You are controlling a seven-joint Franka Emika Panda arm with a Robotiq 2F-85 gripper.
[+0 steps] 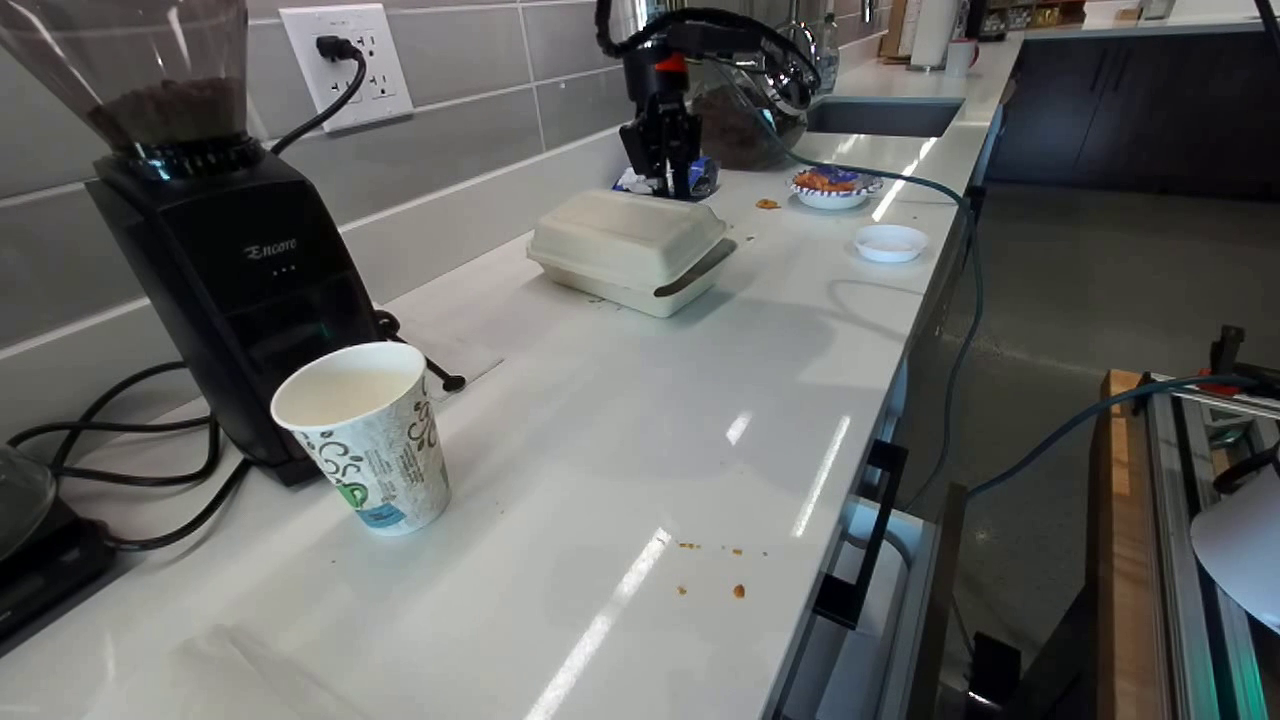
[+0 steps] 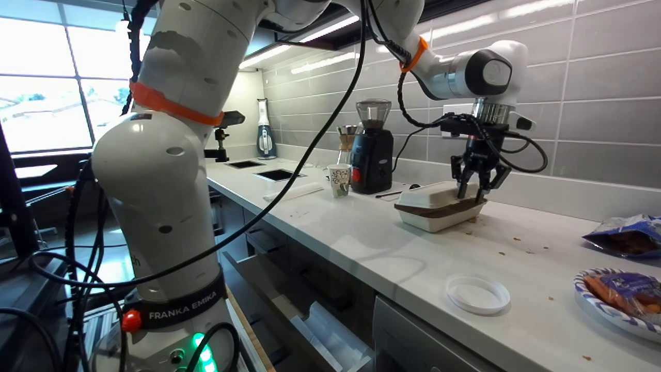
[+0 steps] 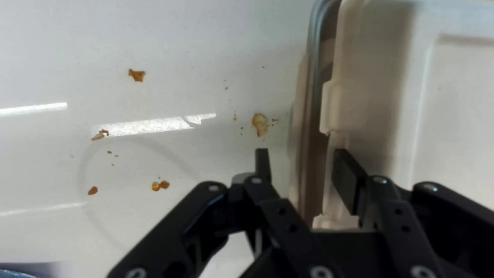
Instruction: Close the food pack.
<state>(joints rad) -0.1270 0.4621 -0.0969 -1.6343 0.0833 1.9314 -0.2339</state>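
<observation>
Left to right in an exterior view: one paper cup (image 2: 340, 181), one grinder (image 2: 375, 160), one food pack (image 2: 436, 223) on the counter (image 2: 361, 232), lid (image 2: 428, 194) down but gaping, one claw (image 2: 470, 197), one white dish (image 2: 477, 295), one striped plate (image 2: 579, 287), one blue bag (image 2: 627, 235). The pack's right end sits at the claw's two fingertips (image 3: 347, 179), partly apart and clamping nothing: in the wrist view, left one outside the pack, right one by the lid, contact unclear.

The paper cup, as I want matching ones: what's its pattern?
The paper cup is white with dark curls, green and blue marks; clearest in an exterior view.
</observation>
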